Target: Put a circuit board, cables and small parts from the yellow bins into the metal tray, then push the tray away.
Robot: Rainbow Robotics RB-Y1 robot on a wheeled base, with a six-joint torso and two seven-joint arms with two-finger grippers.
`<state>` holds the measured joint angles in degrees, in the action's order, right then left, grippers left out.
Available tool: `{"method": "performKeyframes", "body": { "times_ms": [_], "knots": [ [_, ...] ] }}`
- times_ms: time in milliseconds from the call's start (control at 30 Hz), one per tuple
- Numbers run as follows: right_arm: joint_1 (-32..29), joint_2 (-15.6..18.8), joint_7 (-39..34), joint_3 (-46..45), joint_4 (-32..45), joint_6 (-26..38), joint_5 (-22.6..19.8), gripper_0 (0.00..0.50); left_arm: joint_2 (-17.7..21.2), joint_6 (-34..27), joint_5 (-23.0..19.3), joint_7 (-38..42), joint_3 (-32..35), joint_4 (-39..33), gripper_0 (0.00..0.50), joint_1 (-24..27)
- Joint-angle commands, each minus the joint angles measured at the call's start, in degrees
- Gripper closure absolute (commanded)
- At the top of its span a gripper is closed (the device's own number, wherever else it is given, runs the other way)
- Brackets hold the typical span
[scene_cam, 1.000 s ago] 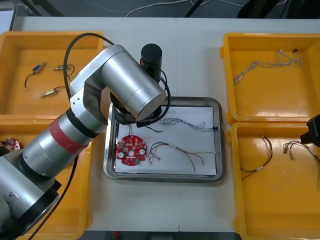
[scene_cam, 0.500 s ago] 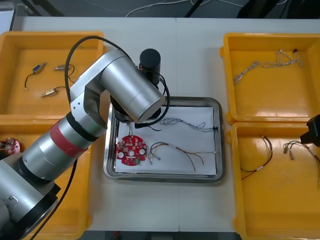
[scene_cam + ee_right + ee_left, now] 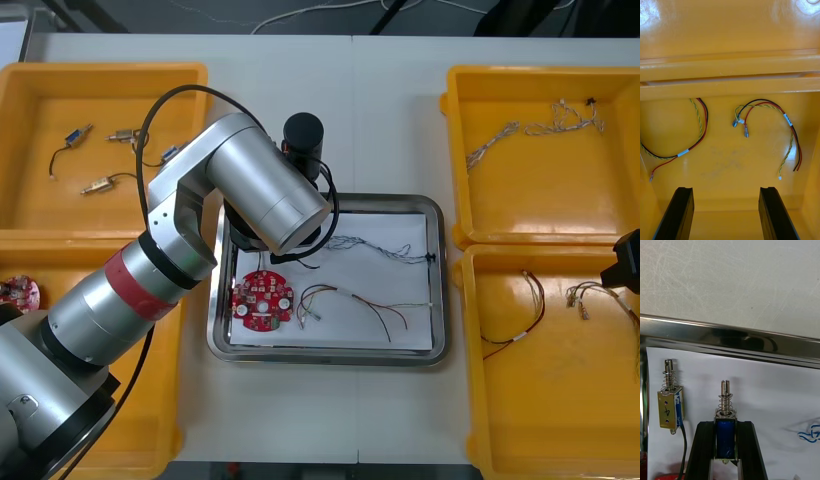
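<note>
Left pincer (image 3: 725, 426) around small metal part (image 3: 725, 440)

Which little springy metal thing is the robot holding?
The blue small metal part, clamped in the left gripper. The gold small metal part lies free beside it in the tray.

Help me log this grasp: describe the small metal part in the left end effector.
The small metal part has a blue body in a metal frame, with a slotted pin and coil spring projecting forward. The left end effector is shut on it, a black finger against each side. It sits over the metal tray's white inside near the rim, beside a similar part lying there. Whether it touches down is unclear.
</note>
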<state>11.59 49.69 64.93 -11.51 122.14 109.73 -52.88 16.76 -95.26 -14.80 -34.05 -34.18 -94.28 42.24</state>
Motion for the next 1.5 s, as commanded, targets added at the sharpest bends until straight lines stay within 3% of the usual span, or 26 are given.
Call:
{"method": "performKeyframes", "body": {
  "times_ms": [33,400,433,467,533,667,700,900,1100,1233,1500],
  "knots": [
    [-0.6,-0.56,0.64,-1.85,1.61,-0.31,-0.12,0.0,-1.55,1.13,0.82,-3.66,-1.15,-0.2,0.5,-0.67],
    [-0.6,-0.56,0.64,-1.85,1.61,-0.31,-0.12,0.0,-1.55,1.74,1.17,-3.66,-1.15,0.06,0.5,-1.29],
    [-0.6,-0.56,0.64,-1.85,1.61,-0.31,-0.12,0.0,-1.55,1.83,1.17,-3.66,-1.15,0.06,0.453,-1.2],
    [-0.6,-0.56,0.64,-1.85,1.61,-0.31,-0.12,0.0,-1.55,1.74,1.17,-3.57,-1.15,-0.03,0.328,-1.29],
    [-0.6,-0.56,0.64,-1.85,1.61,-0.31,-0.12,0.0,-1.55,1.74,1.17,-3.48,-1.15,-0.03,0.195,-1.29],
    [-0.6,-0.56,0.64,-1.85,1.61,-0.31,-0.12,0.0,-1.55,1.66,1.17,-3.39,-1.15,-0.12,0.042,-1.29],
    [-0.6,-0.56,0.64,-1.85,1.61,-0.31,-0.12,0.0,-1.55,1.57,1.17,-3.39,-1.15,-0.38,0.023,-1.2],
    [-0.34,-0.3,0.64,-1.59,1.35,-0.22,-0.03,0.0,-0.85,-2.91,0.12,-3.75,-0.09,-4.51,0.0,-0.85],
    [2.74,1.02,1.17,-0.09,1.61,0.27,0.05,0.0,1.35,-10.12,-6.3,-4.36,3.42,-10.84,0.0,0.65],
    [3.71,1.02,2.05,0.61,1.7,0.27,-1.53,0.0,4.34,-14.52,-10.52,-4.45,5.36,-15.06,0.0,1.44],
    [7.05,1.02,3.54,5.97,3.99,0.27,-3.2,0.0,12.16,-14.74,-19.04,-4.36,9.75,-22.79,0.0,1.44]
  ]
}}
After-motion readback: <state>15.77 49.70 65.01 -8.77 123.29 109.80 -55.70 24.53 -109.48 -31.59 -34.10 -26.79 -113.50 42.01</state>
